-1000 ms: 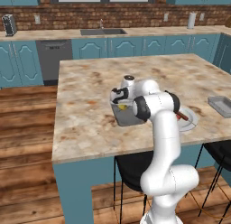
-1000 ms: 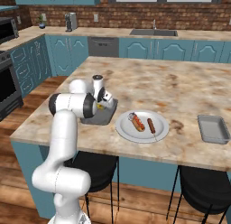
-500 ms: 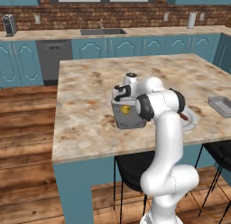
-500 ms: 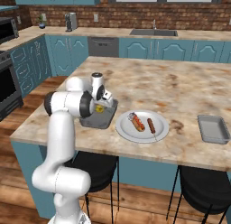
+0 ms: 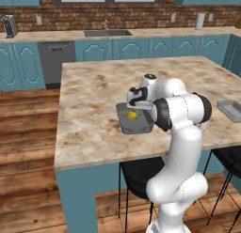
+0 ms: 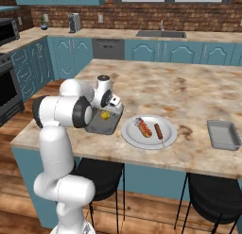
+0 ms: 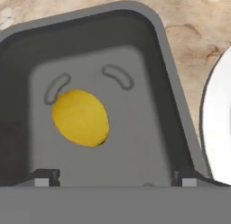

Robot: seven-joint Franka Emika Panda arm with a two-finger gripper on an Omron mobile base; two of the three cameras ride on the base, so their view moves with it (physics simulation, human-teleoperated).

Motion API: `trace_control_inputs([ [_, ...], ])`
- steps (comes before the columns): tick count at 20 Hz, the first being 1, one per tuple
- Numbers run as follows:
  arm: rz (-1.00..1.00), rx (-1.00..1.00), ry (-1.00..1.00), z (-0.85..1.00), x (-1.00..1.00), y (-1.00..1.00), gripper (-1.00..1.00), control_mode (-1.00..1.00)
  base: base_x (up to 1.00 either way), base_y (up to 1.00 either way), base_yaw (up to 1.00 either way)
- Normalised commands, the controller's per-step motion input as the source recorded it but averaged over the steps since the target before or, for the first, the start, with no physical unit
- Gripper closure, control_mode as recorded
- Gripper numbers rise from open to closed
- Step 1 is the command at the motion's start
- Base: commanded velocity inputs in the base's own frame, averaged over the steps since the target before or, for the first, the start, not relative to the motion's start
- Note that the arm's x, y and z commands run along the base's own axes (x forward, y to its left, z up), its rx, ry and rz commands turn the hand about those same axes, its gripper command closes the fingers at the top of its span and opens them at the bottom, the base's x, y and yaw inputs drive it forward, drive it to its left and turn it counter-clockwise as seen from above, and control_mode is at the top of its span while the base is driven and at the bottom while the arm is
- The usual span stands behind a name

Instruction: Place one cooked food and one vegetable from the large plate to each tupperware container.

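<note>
The bright-yellow vegetable (image 7: 81,118) lies loose on the floor of the near tupperware container (image 7: 140,128), a dark-grey tray. My gripper (image 7: 116,177) hangs open just above it, fingertips (image 7: 45,175) wide apart and touching nothing. From the base views the gripper (image 5: 134,98) (image 6: 113,102) hovers over that tray (image 5: 141,127) (image 6: 98,127) with the vegetable (image 5: 133,116) (image 6: 105,116) inside. The large plate (image 6: 166,139) sits right beside the tray, carrying a red-orange hot-dog piece (image 6: 142,127) and a brown sausage (image 6: 158,131). The second tupperware container (image 6: 223,134) (image 5: 230,109) stands empty further along the counter.
Everything sits near the front edge of a marbled island counter (image 6: 189,91). Black stools (image 6: 215,195) stand under that edge. A back counter with a sink (image 6: 160,34) runs along the brick wall. The plate's rim (image 7: 219,128) lies close to the tray's side.
The jaws have spread wider and the hand has lifted slightly off the tray. The yellow vegetable stays lying in the tray, let go.
</note>
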Motion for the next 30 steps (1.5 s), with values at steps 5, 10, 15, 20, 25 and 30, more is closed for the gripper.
trace_control_inputs([
  [5,0.17,-0.02,0.01,0.12,-0.08,-0.95,-1.0,-1.0,0.0,0.0,0.0],
  [10,0.28,0.0,0.0,-0.05,0.0,-1.0,-1.0,-1.0,0.0,0.0,0.0],
  [15,0.25,0.01,0.01,-0.14,0.08,-0.74,-1.0,-1.0,0.0,0.0,0.0],
  [20,0.15,0.0,0.11,-0.19,0.41,-0.38,-1.0,-1.0,0.0,0.0,0.0],
  [25,0.07,0.0,0.03,0.05,-0.15,-0.19,-1.0,-1.0,0.0,0.0,0.0],
  [30,0.01,-0.01,0.0,0.08,-0.2,-0.21,-1.0,-1.0,0.0,0.0,0.0],
])
